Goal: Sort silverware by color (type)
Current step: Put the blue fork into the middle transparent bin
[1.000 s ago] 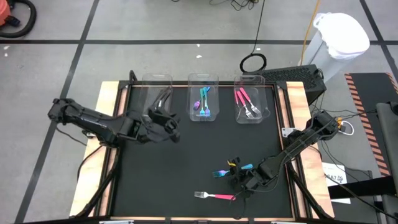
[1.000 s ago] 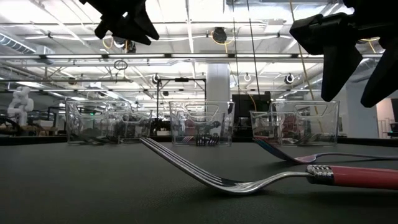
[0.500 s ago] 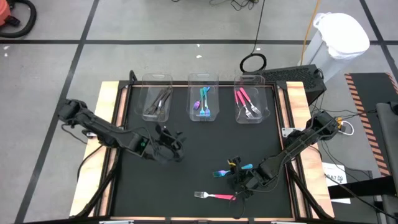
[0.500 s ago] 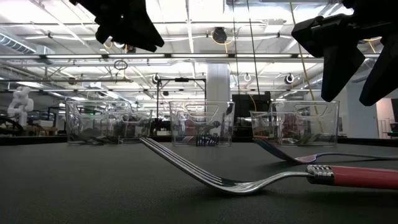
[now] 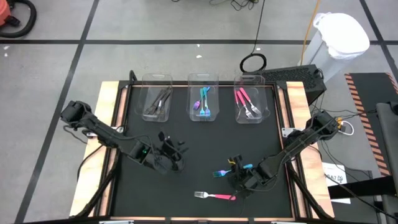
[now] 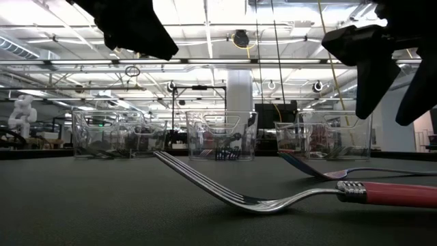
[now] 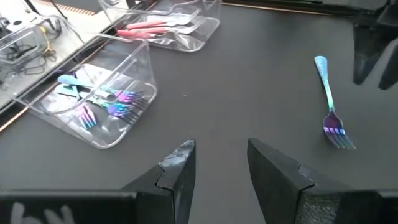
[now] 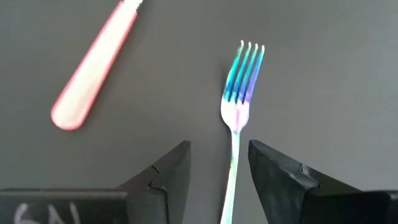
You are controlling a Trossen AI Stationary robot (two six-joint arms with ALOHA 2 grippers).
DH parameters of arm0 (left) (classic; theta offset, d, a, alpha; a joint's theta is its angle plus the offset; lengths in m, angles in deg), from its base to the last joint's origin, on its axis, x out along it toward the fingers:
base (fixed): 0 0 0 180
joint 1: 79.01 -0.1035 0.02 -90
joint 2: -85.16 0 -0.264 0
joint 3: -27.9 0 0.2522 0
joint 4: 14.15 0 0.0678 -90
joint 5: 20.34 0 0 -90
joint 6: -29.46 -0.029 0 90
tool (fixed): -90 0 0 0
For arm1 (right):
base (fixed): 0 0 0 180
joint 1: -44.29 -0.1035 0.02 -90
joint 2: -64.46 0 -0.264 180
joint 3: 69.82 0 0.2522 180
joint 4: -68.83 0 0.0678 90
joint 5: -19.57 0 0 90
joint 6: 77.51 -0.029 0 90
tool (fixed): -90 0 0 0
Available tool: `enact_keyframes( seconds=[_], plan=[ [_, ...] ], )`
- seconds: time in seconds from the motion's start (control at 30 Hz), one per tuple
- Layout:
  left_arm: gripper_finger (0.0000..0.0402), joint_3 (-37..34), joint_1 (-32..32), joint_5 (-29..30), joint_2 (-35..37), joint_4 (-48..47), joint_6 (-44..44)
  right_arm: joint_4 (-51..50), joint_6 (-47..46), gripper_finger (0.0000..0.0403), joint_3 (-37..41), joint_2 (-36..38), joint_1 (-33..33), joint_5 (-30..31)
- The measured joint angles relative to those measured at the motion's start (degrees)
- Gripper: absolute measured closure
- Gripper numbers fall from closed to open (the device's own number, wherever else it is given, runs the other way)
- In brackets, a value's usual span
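A blue fork (image 5: 225,171) with iridescent tines lies flat on the black mat (image 5: 199,137), in the open area in front of the 3 clear bins. Just in front of the blue fork, nearer the mat's front edge, lies a pink-handled fork (image 5: 214,196) with silver tines; in the low view it fills the foreground, tines arching off the mat (image 6: 273,201). The 2 forks are near each other but apart.

The right gripper (image 5: 239,179) hovers directly over the blue fork's handle end. In the right wrist view its 2 dark fingers (image 8: 168,177) stand apart, with the fork's shaft (image 8: 239,112) running between them; they grip nothing, and the pink handle (image 8: 93,65) lies off to the side.

The left gripper (image 5: 176,154) hangs above bare mat, well to the left of the blue fork and between it and the bins. Its fingers (image 7: 177,168) are parted and empty, pointing across the mat toward the blue fork (image 7: 329,102).

Behind the blue fork, along the mat's far edge, the bins stand in a row: the left bin (image 5: 157,102) holds dark forks, the middle bin (image 5: 203,99) holds blue and teal forks, and the right bin (image 5: 250,102) holds pink-handled forks.
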Motion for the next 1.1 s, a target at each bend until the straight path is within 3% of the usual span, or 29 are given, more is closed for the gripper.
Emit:
enact_keyframes(
  seconds=[0.3,0.43,0.83,1.1],
  plan=[
    [0.0253,0.0,2.22,-0.14,0.01,0.09,3.04,0.12,-0.13,0.0248,0.0,-0.05,2.37,-0.4],
    [0.0253,0.0,3.48,-0.14,0.01,0.78,3.05,0.66,-1.57,0.0248,0.2,-0.22,4.3,-3.77],
    [0.0253,0.0,5.68,0.53,-0.13,2.48,6.02,7.14,-5.58,0.0248,7.23,-0.26,6.74,-4.51],
    [0.0253,-0.04,5.83,1.55,-4.51,4.61,5.99,11.35,-6.9,0.0248,9.87,-0.28,7.04,-4.85]
  ],
)
